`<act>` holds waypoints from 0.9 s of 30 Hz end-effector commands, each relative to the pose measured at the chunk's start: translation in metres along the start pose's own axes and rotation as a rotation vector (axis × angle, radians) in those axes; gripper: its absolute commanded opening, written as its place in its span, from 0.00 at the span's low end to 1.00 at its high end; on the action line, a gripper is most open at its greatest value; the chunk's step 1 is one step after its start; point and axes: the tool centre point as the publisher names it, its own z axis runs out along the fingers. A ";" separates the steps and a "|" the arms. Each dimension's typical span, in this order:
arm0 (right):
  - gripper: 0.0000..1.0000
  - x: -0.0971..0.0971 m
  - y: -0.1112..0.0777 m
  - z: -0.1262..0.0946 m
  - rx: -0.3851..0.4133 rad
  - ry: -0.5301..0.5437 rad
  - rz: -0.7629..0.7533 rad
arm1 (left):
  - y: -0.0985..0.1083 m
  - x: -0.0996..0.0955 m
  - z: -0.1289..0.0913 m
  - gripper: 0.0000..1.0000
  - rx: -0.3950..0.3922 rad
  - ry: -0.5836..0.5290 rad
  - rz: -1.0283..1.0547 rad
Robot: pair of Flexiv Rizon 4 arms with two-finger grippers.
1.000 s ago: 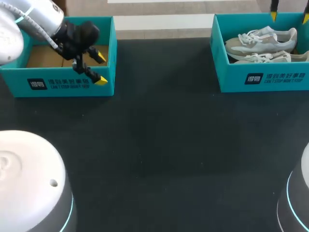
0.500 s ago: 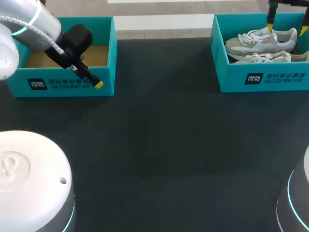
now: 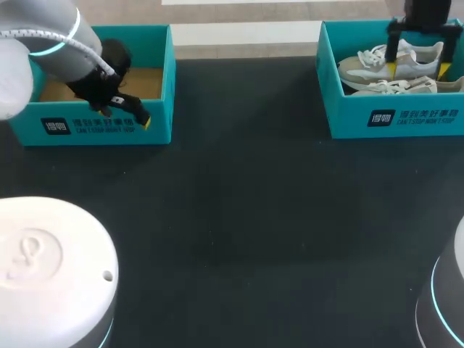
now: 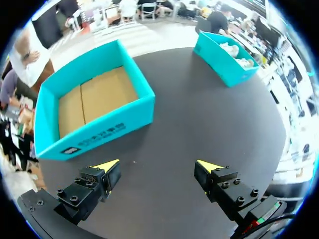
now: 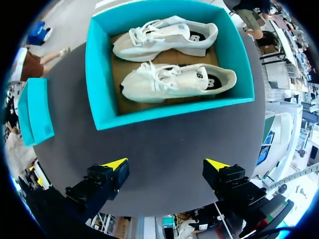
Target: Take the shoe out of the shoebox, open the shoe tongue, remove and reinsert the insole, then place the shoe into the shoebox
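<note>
Both shoes point(image 5: 177, 82) lie boxed; my right gripper point(image 3: 418, 70) (jaws spread) hangs above, either fetching or finished.

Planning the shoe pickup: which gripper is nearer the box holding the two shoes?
Right. The right gripper hangs open over the shoebox with the shoes; the left gripper is far across the table, by the empty box.
</note>
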 end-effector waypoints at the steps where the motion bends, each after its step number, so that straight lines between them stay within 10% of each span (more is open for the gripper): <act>1: 1.00 0.005 -0.035 0.008 -0.234 -0.016 -0.003 | -0.001 -0.017 0.004 1.00 -0.049 0.029 -0.178; 13: 1.00 -0.002 -0.069 0.014 -0.569 0.005 -0.034 | -0.008 -0.046 0.009 1.00 -0.079 0.034 -0.417; 27: 1.00 -0.021 -0.036 0.029 -0.596 -0.062 -0.162 | -0.004 -0.056 0.004 1.00 -0.135 0.001 -0.418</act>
